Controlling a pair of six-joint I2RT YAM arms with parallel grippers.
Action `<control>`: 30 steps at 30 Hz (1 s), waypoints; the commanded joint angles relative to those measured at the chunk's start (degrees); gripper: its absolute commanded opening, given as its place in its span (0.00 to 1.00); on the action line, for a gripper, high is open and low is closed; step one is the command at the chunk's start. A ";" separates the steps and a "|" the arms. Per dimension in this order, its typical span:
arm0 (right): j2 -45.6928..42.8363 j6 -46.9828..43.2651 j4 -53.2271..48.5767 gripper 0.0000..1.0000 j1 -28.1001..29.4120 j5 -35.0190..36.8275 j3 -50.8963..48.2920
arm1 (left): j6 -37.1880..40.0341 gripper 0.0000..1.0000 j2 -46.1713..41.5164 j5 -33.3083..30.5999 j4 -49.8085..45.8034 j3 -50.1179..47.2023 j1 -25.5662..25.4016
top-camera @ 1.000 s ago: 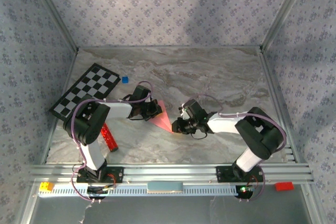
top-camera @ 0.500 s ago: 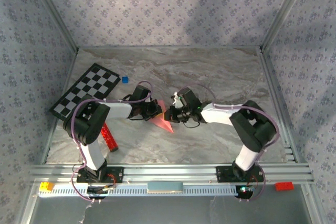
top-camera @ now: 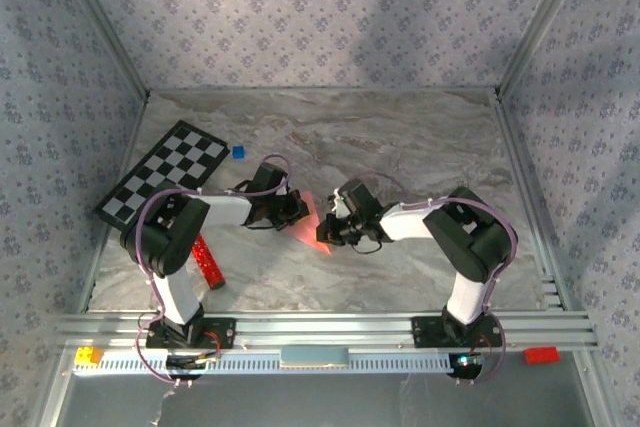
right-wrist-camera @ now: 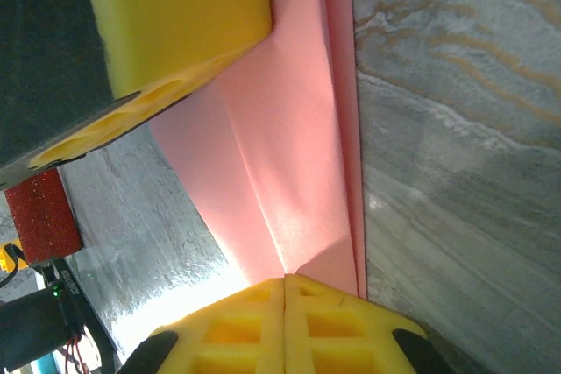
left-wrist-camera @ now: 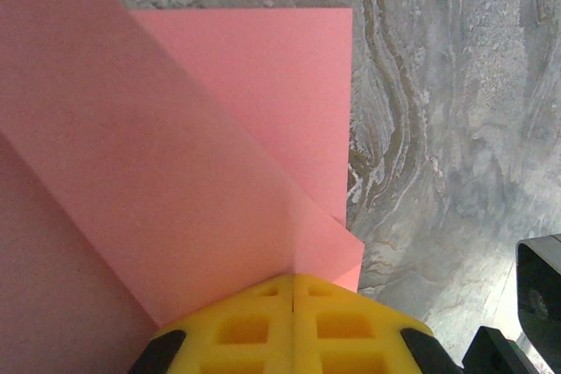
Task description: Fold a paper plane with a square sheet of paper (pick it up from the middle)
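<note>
The partly folded pink sheet of paper [top-camera: 309,221] lies flat near the middle of the marble table [top-camera: 420,147], its narrow end pointing toward 5 o'clock. The left gripper [top-camera: 297,212] sits at the sheet's 10 o'clock edge with its yellow fingers [left-wrist-camera: 250,330] pressed together, tips down on the paper, while the right gripper [top-camera: 327,232] meets it from 4 o'clock, its fingers also closed tight against a folded edge. The checkerboard [top-camera: 165,172] lies at 10 o'clock, the blue cube [top-camera: 238,152] at its 3 o'clock corner, and the red glittery bar [top-camera: 207,260] at 8 o'clock.
</note>
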 commanded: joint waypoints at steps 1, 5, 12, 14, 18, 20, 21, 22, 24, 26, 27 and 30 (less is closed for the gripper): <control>-0.02 1.31 -2.16 0.07 1.16 -0.05 -2.88 | 0.62 0.00 1.80 -2.32 -2.36 -1.22 0.54; -1.49 1.46 -2.26 0.07 1.57 0.46 -4.33 | 0.44 0.00 1.77 -2.47 -2.52 -1.22 0.68; -5.41 0.46 -4.57 0.06 2.44 2.22 -7.25 | 0.18 0.00 1.61 -2.85 -2.61 -1.68 0.93; -6.29 -0.20 -5.54 0.06 2.93 2.09 -7.97 | 0.18 0.00 1.63 -2.83 -2.70 -1.70 0.96; -8.03 -0.52 -6.15 0.06 3.30 2.84 -10.16 | 0.09 0.00 1.61 -2.80 -2.70 -1.79 1.01; -8.75 -0.49 -6.24 0.06 3.43 2.92 -11.05 | -0.07 0.00 1.71 -2.84 -2.63 -1.88 1.12; -8.97 -0.52 -6.59 0.06 3.42 3.22 -11.42 | -0.15 0.00 1.71 -2.76 -2.63 -1.95 1.06; -9.30 -0.56 -7.01 0.06 3.39 3.56 -11.80 | -0.17 0.00 1.72 -2.72 -2.48 -1.96 1.08; -9.72 -0.87 -8.10 0.06 3.24 4.19 -12.24 | -0.26 0.00 1.71 -2.70 -2.44 -2.00 1.14; -10.64 -0.76 -8.04 0.06 3.17 4.03 -12.40 | -0.17 0.00 1.78 -2.67 -2.45 -2.05 1.09; -11.23 -0.74 -8.07 0.06 3.17 3.89 -12.25 | -0.17 0.00 1.72 -2.59 -2.44 -2.05 1.10; -14.74 -1.07 -8.14 0.06 3.30 3.59 -10.64 | -0.09 0.00 1.63 -2.49 -2.52 -1.96 1.05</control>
